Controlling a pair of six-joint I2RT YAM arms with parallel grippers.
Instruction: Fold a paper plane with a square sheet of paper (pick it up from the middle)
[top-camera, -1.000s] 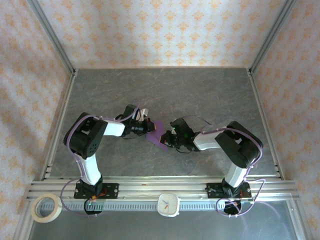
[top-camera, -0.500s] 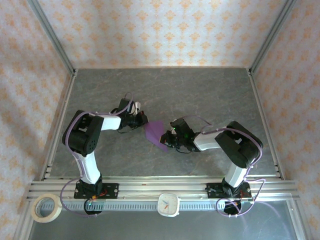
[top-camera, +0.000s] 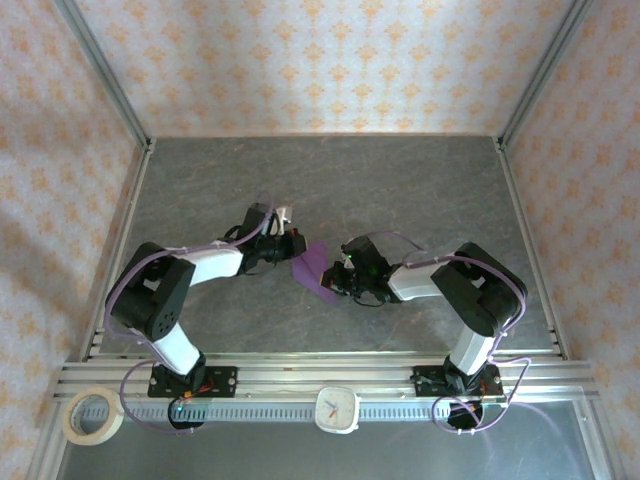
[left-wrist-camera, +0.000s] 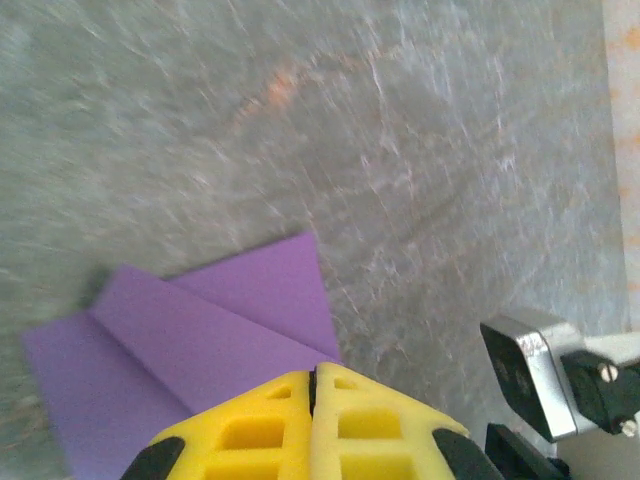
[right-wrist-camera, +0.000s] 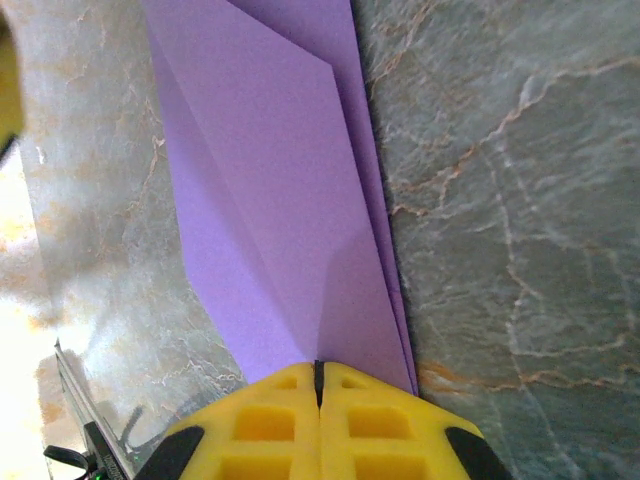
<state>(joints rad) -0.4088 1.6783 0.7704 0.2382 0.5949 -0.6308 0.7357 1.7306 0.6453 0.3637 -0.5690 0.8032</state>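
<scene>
While both arms reach in toward the middle of the overhead view, the thin purple paper sheet (top-camera: 316, 268), already folded into overlapping flaps, lies flat on the grey marbled worktop (top-camera: 400, 190) right between them. The left hand (top-camera: 297, 250) hovers just above it on the left and the right hand (top-camera: 338, 281) meets it from the right, each at an opposite edge of the sheet.

Over to the left wrist view: the left hand (left-wrist-camera: 313, 378) is fully closed, yellow fingers (left-wrist-camera: 380, 425) pressed flush with no gap. Its tips sit over the near edge of the purple paper sheet (left-wrist-camera: 200, 335), which spreads across the lower left of the frame with a raised crease. Whether any paper is nipped between those tips, I cannot tell.

Right wrist view now: the right hand (right-wrist-camera: 319, 372) is closed just as tight, yellow fingers (right-wrist-camera: 260, 425) sealed at bottom centre. The purple paper sheet (right-wrist-camera: 270, 200) runs from the top of the frame straight down to the tips, narrowing as it comes, stacked layers showing along its right edge. Touching it, certainly; gripping it, I cannot say.

Down at the bottom of the overhead frame, a beige roll of tape (top-camera: 68, 418) sits lower left and a white square clock (top-camera: 337, 408) sits centre.
</scene>
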